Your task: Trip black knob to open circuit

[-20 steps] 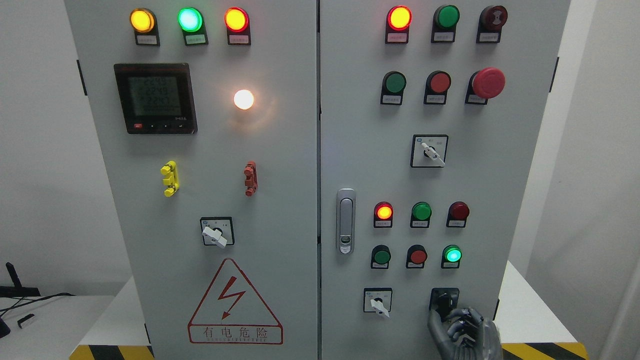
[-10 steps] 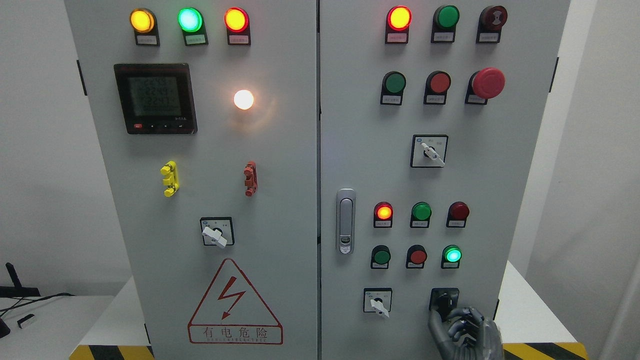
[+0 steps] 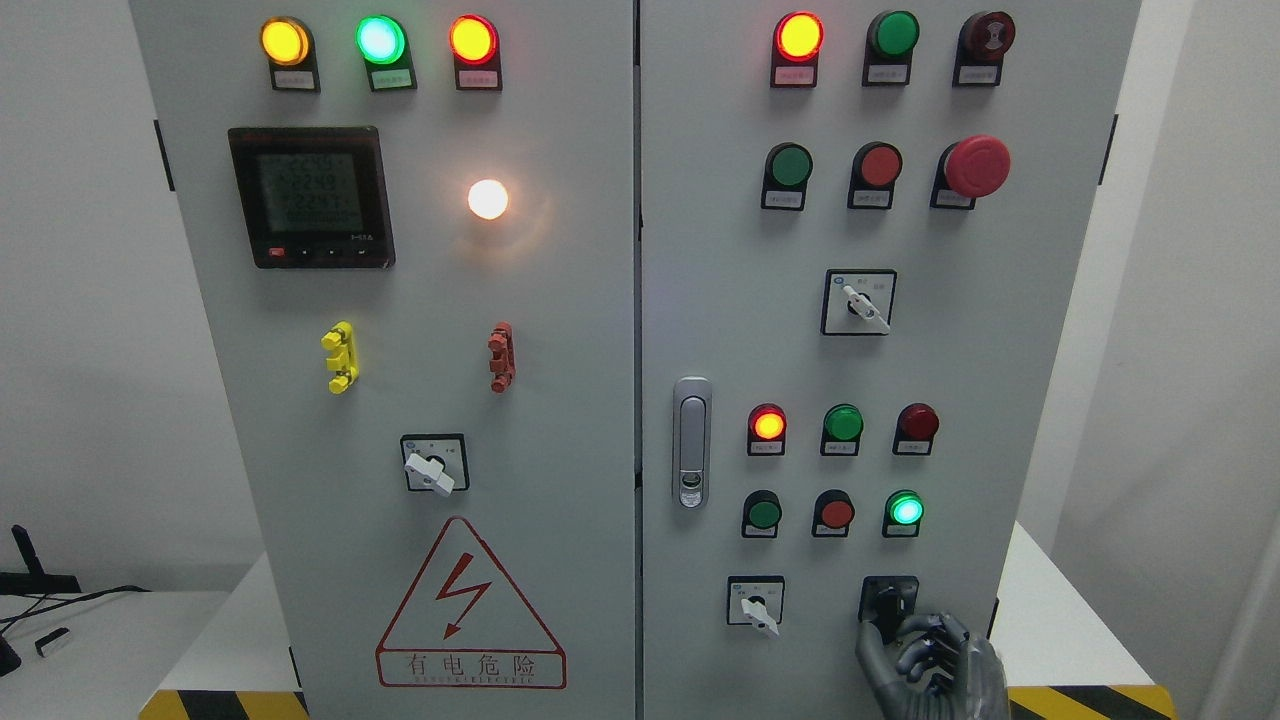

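The black knob [image 3: 888, 604] sits at the lower right of the grey cabinet's [image 3: 700, 250] right door, below a lit green light [image 3: 905, 509] and to the right of a white-handled switch [image 3: 757, 606]. The right hand [image 3: 930, 665] comes up from the bottom edge, its dark metal fingers [image 3: 915, 640] curled against the knob's lower right side, the thumb touching its left edge. Which way the knob points and how its long axis runs cannot be told; the hand hides part of it.

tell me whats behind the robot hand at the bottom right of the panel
The right hand partly covers the black knob: its upper plate shows, its lower edge is hidden. Whether the fingers grip it cannot be seen.
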`<state>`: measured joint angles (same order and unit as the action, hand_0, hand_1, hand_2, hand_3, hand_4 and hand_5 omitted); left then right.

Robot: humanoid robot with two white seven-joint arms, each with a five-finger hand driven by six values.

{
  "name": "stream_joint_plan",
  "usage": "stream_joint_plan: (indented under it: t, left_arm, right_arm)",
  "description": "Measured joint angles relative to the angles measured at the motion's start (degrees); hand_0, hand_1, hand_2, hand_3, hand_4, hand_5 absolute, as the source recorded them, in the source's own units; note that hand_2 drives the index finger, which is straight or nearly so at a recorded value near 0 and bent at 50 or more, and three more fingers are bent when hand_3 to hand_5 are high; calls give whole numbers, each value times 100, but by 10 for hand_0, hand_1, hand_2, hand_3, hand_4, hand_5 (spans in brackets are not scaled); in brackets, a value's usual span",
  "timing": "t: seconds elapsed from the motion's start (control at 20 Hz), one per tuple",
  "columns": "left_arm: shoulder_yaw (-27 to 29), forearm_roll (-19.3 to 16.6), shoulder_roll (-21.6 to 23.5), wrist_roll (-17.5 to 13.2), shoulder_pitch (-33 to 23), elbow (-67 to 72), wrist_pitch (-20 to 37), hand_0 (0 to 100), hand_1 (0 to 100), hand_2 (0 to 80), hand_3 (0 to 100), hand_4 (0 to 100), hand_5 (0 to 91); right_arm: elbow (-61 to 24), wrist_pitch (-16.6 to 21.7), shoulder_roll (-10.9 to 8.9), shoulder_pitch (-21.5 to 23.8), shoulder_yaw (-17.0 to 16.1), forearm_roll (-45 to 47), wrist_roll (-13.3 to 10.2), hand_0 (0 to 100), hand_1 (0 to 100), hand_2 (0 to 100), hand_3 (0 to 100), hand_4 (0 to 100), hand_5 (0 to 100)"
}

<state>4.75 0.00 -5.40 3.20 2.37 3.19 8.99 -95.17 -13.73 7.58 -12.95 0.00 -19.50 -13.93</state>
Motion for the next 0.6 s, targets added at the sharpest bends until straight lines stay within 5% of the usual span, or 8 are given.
stream_joint_plan:
  t: [0.6]
  left_arm:
    - [0, 0, 0, 0, 0, 2, 0, 120, 389, 0, 0, 0, 0]
  right_arm:
    - [5, 1, -13, -5, 0, -85, 0, 280, 747, 539, 825, 848, 963]
